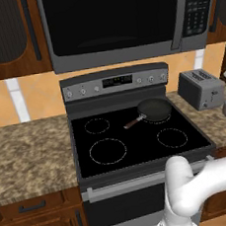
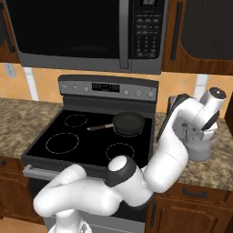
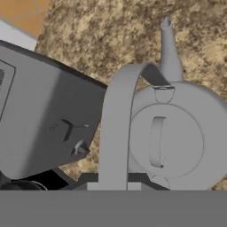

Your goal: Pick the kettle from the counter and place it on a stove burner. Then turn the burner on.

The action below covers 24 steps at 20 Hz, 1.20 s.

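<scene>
I have the arm reaching right past the stove (image 1: 137, 132), where 4 burners lie unlit and a pan (image 1: 154, 109) covers the rear right one. The toaster (image 1: 200, 89) stands just beside the kettle (image 3: 177, 137) on the counter (image 2: 214, 170), right of the stove. My worry: with the toaster so near, a crooked descent could knock it, or nudge the kettle so its thin handle (image 3: 116, 133) slips the grasp. From the hand camera the kettle sits directly below, its handle arching up toward the gripper (image 2: 193, 136). I cannot tell whether the jaws stand apart or closed.
</scene>
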{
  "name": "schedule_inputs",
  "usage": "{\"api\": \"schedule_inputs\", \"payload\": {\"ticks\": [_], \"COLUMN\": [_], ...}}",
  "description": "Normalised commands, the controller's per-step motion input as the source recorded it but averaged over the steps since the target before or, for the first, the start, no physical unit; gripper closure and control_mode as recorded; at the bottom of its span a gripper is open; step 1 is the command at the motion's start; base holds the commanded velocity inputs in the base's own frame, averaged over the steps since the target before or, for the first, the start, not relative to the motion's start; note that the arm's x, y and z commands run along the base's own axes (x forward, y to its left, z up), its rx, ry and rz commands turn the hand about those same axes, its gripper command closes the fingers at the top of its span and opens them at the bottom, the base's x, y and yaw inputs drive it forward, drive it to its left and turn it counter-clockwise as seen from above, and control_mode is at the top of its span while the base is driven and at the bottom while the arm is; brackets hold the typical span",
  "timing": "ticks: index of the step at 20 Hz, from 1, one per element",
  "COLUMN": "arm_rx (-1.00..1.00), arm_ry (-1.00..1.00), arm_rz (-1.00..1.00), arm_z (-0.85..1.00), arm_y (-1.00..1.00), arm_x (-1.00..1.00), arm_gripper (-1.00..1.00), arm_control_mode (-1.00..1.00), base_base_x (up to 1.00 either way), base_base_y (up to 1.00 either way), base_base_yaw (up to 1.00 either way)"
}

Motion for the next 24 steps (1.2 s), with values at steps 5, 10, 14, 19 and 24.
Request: {"api": "schedule_inputs", "payload": {"ticks": [5,10,14,19,24], "arm_rx": [0.08,0.09,0.0,0.0,0.0], "arm_ry": [-0.32,-0.25,-0.19,-0.14,-0.01], "arm_rz": [0.0,0.0,0.0,0.0,0.0], "arm_z": [0.46,0.45,0.41,0.45,0.55], "arm_y": [0.52,1.0,1.0,1.0,1.0], "arm_x": [-0.78,-0.52,-0.5,-0.43,-0.31], "arm_gripper": [1.0,1.0,1.0,1.0,1.0], "arm_control_mode": [-1.0,-1.0,-1.0,-1.0,-1.0], "base_base_x": [0.0,0.0,0.0,0.0,0.0], "base_base_y": [0.0,0.0,0.0,0.0,0.0], "base_base_yaw": [0.0,0.0,0.0,0.0,0.0]}}
